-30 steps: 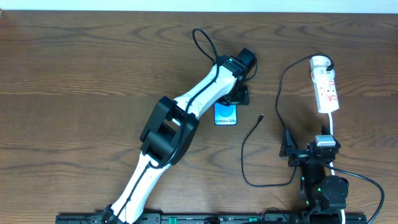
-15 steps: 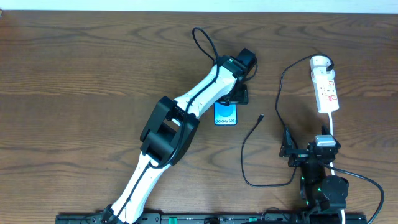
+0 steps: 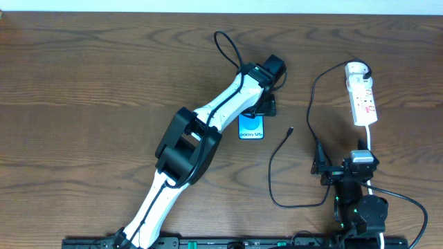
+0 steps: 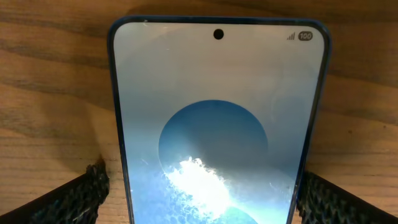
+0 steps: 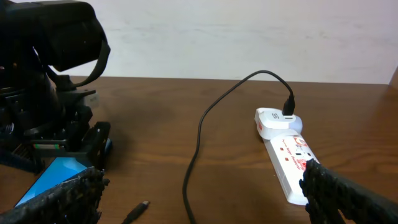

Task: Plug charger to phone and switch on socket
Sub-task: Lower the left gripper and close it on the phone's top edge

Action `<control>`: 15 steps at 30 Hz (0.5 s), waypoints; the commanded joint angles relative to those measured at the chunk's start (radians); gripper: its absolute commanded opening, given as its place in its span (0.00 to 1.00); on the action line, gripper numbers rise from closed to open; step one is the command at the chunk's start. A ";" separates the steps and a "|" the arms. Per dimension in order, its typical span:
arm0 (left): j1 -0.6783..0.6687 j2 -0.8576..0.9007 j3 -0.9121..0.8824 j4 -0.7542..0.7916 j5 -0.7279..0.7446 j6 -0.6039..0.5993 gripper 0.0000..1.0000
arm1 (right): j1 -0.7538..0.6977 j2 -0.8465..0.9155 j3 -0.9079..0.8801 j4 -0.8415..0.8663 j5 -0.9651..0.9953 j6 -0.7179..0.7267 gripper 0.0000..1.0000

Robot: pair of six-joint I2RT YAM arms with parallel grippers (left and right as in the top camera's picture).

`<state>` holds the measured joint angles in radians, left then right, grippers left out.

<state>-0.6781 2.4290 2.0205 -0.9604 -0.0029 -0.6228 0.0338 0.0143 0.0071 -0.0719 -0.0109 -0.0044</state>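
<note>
- Nearest the base, the right tool (image 5: pixel 202 182) is held well above the table (image 3: pixel 83 104). Its fingers are spread wide with nothing between them, so it's open.
- Just ahead of it and to its left, the black charger cable (image 5: pixel 199 130) lies in a loose loop on the wood. The small plug tip (image 3: pixel 289 129) lies flat on the table, near the phone's right side but clearly apart from it and not plugged in.
- The phone (image 4: pixel 214 124) is around mid-table, flat, screen up and lit blue.
- The left tool (image 4: pixel 202 190) is down over the phone's far part, with one finger pad at each long edge. The pads look right up against the rim, but it's not actually squeezing, just straddling.
- Further back on the right, the white power strip (image 3: pixel 363 97) lies lengthwise, running away from the base, with red marks on top.
- The white round adapter (image 5: pixel 277 121) sits plugged in at its far end, and the cable comes up out of the adapter's top and arcs back toward the near side.
</note>
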 commanded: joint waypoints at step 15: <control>0.003 0.037 -0.040 -0.006 0.029 0.034 0.83 | -0.002 -0.008 -0.001 -0.006 0.001 0.011 0.99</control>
<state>-0.6777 2.4287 2.0201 -0.9596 0.0040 -0.5945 0.0338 0.0143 0.0071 -0.0719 -0.0109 -0.0048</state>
